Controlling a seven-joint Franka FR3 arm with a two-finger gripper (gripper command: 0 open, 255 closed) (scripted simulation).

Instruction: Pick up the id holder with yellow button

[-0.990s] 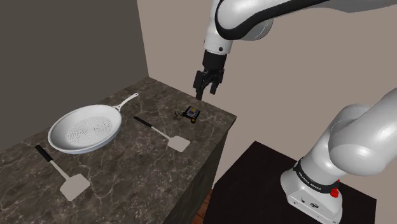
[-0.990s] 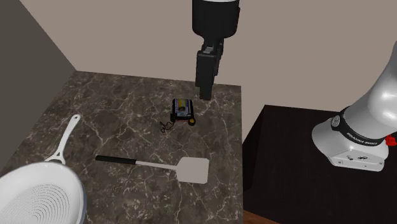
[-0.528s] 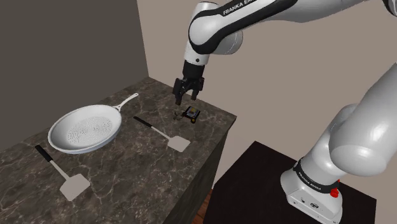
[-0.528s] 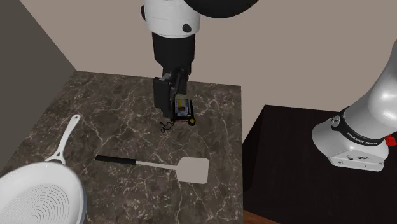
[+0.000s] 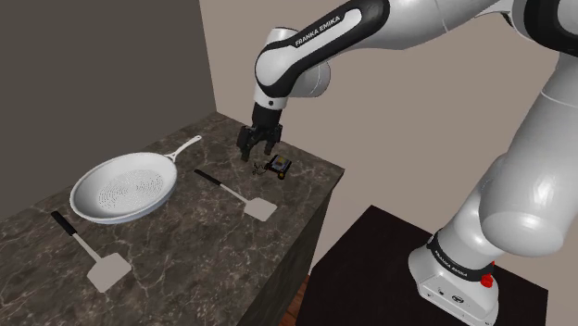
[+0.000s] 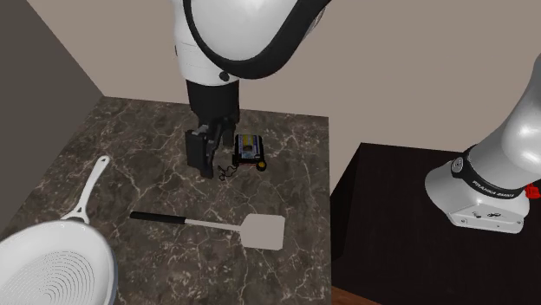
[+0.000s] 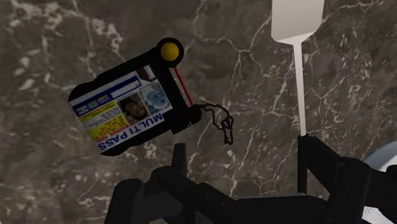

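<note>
Gripper (image 7: 245,153): we see its fingers spread apart, empty, low over the counter (image 7: 51,184).
Id holder (image 7: 130,111): flat on the counter, just beside one finger, not between the two.
Risk: we judge that closing here would miss it or snag only the chain (image 7: 222,124), because the holder lies off-centre.
Writing: the card reads "MULTI PASS"; the arm (image 5: 320,30) reads "FRANKA EMIKA".
</note>
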